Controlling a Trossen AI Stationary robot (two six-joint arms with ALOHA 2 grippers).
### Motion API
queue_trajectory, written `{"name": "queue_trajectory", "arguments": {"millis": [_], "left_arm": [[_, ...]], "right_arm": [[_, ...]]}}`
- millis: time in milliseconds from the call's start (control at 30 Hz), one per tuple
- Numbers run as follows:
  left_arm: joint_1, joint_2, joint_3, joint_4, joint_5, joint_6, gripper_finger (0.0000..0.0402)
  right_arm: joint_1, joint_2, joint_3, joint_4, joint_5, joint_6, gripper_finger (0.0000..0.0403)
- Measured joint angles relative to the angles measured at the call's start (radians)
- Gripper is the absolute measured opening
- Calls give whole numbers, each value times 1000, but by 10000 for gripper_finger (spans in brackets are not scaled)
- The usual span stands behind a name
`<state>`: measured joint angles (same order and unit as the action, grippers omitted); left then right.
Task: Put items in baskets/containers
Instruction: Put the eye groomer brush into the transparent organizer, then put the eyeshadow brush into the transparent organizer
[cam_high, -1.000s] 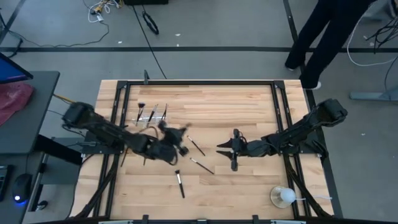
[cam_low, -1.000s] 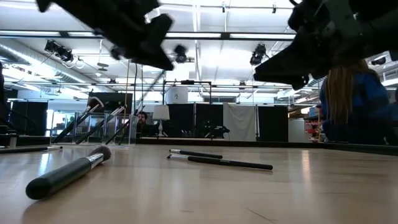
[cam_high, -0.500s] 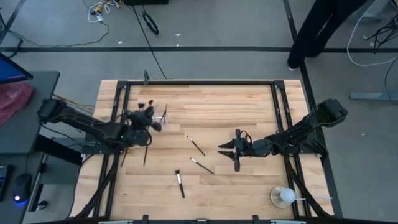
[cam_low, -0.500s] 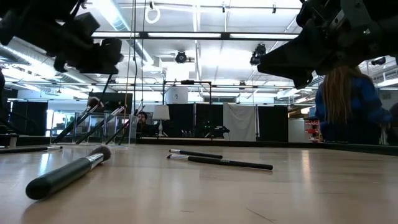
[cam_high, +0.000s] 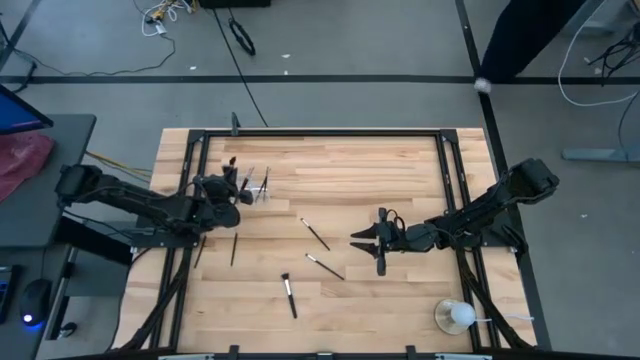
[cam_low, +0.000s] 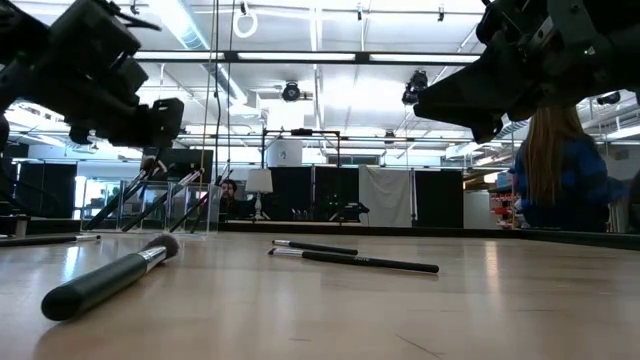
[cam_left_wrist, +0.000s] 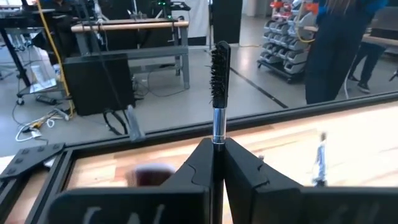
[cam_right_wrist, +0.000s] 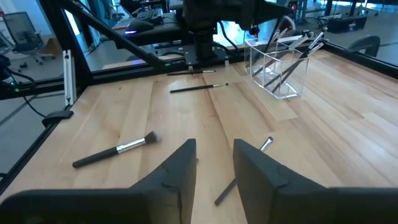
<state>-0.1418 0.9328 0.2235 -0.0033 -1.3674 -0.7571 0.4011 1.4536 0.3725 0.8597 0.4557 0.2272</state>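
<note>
Left gripper: the left gripper (cam_left_wrist: 217, 155) is closed tight on a thin brush (cam_left_wrist: 219, 87), which stands upright between its fingers with the dark bristle head on top; in the high view this gripper (cam_high: 228, 190) is at the far left of the tabletop (cam_high: 380, 170), right beside the clear holder (cam_high: 252, 187).
Right gripper: the right gripper (cam_right_wrist: 214, 163) hangs above the tabletop right of the middle, its fingers parted with a gap and nothing between them; a brush lies on the wood ahead of its fingertips.
Clear holder: it stands near the far left corner (cam_right_wrist: 278, 70) with several brushes leaning inside it.
Loose brushes: two thin ones lie near the middle (cam_high: 315, 233) (cam_high: 324, 266), a thicker one with a silver ferrule closer to the near edge (cam_high: 288, 294), and two more along the left side (cam_high: 234, 247).
White ball on dish: near right corner (cam_high: 457, 317), well apart from both grippers.
Room behind: a person in blue stands at the right in the low view (cam_low: 560, 170).
</note>
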Motion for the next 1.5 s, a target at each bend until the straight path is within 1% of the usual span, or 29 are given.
{"name": "queue_trajectory", "arguments": {"millis": [100,267,333,600,767,900,1033,1133,1233,1367,1433,1500], "left_arm": [[4,1,-17,7,20,-24,22],[4,3,-20,12,157,20,30],[3,3,-20,12,196,37,31],[15,3,-20,11,229,35,33],[51,3,-20,10,306,35,36],[80,3,-20,10,344,35,55],[98,3,-20,10,370,36,88],[102,3,-16,8,383,70,114],[102,3,24,5,412,147,132],[84,3,136,6,460,262,138],[59,3,203,8,513,338,136],[16,3,266,11,595,415,129]], "right_arm": [[0,0,0,0,0,0,107],[0,0,0,0,0,-3,107],[0,0,0,0,0,-3,107],[0,0,0,0,0,-3,107],[0,0,0,-1,0,-3,107],[0,0,0,-1,0,-3,107],[0,0,0,-1,0,-3,107],[0,0,0,-1,0,-3,107],[0,0,0,-1,0,-3,107],[0,0,0,-1,0,-3,107],[0,0,0,-1,0,-3,107],[0,0,0,-2,0,-3,107]]}}
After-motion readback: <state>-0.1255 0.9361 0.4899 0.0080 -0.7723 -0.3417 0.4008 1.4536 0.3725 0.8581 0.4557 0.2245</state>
